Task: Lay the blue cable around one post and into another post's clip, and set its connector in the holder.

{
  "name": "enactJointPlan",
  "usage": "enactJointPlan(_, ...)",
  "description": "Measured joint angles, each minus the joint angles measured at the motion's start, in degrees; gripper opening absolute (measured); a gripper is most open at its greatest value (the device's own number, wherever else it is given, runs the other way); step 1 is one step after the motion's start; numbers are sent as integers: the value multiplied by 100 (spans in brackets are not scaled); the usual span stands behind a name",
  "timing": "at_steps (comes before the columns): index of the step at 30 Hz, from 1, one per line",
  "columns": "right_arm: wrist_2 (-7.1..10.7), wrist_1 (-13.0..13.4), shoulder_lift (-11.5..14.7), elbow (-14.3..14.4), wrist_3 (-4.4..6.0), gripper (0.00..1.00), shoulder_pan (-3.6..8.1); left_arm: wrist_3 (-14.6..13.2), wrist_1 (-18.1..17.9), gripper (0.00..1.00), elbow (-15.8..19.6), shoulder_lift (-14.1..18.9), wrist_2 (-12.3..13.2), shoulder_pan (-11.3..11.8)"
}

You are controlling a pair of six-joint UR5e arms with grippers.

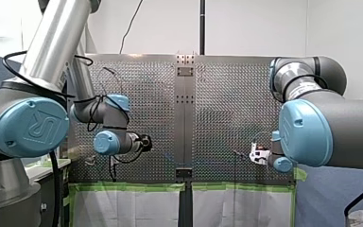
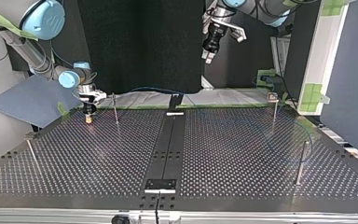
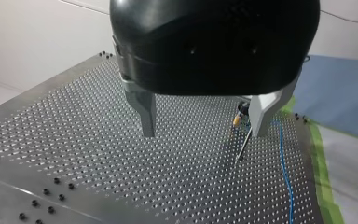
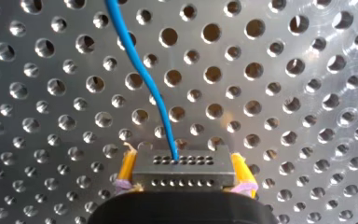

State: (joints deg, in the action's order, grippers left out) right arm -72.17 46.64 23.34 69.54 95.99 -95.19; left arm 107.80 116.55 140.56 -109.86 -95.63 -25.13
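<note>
Right wrist view: my right gripper (image 4: 182, 159) is clenched on the dark connector (image 4: 182, 173), with its yellow pads (image 4: 127, 168) pressing on both ends. The blue cable (image 4: 139, 70) leaves the connector's upper face and runs ahead over the perforated table (image 4: 284, 93). In the top view this gripper sits low at the table's far left, just beside a thin post (image 2: 115, 108). My left gripper (image 3: 203, 133) hangs released above the table, its metal fingers (image 3: 144, 109) spread apart.
</note>
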Motion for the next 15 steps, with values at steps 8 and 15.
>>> enactJointPlan(8,-6,-35,1,-17,-27,0,-4,-58,-227,100,-78,1,-97,24)
enactJointPlan(15,-164,-180,64,-83,-237,0,19,-91,-224,100,-126,2,-97,63)
